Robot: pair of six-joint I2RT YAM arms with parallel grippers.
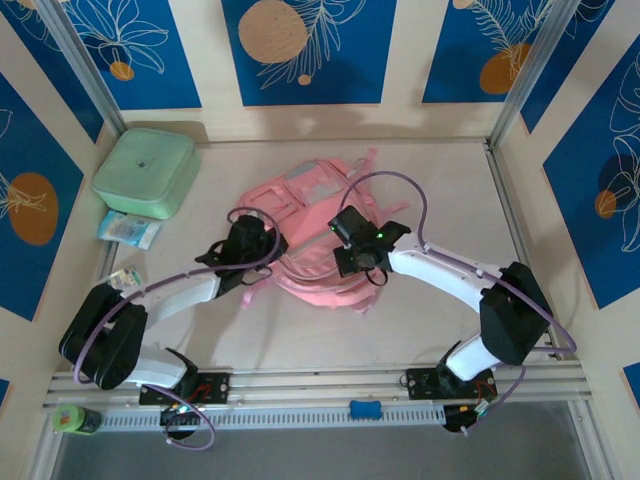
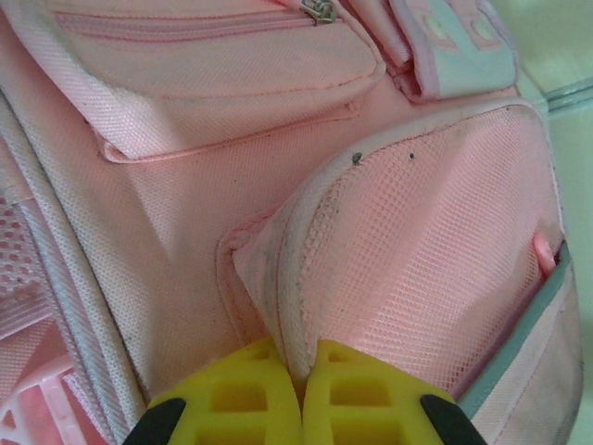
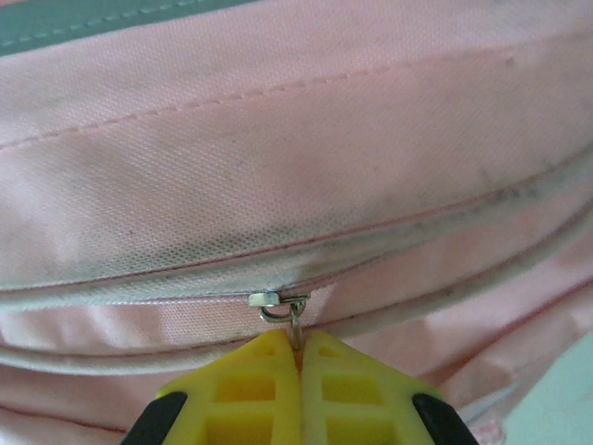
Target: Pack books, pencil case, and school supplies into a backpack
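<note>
On the pale bench (image 1: 450, 220), the pink backpack (image 1: 310, 190) lies at frame centre. The left jaws are pressed together on the piped edge of its mesh pocket (image 2: 417, 241). The right jaws pinch a small metal zipper pull (image 3: 295, 320).

The right fingers (image 3: 262, 382) are pressed together on the metal zipper pull (image 3: 296, 322) of the pink backpack (image 3: 278, 139).

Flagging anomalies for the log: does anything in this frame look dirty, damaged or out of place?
Only wear: the backpack has grey smudges along the mesh pocket's piping and its zipper seam. Both tools grip it normally, the left tool on that piping, the right tool on the zipper pull. Nothing spilled or torn.
</note>
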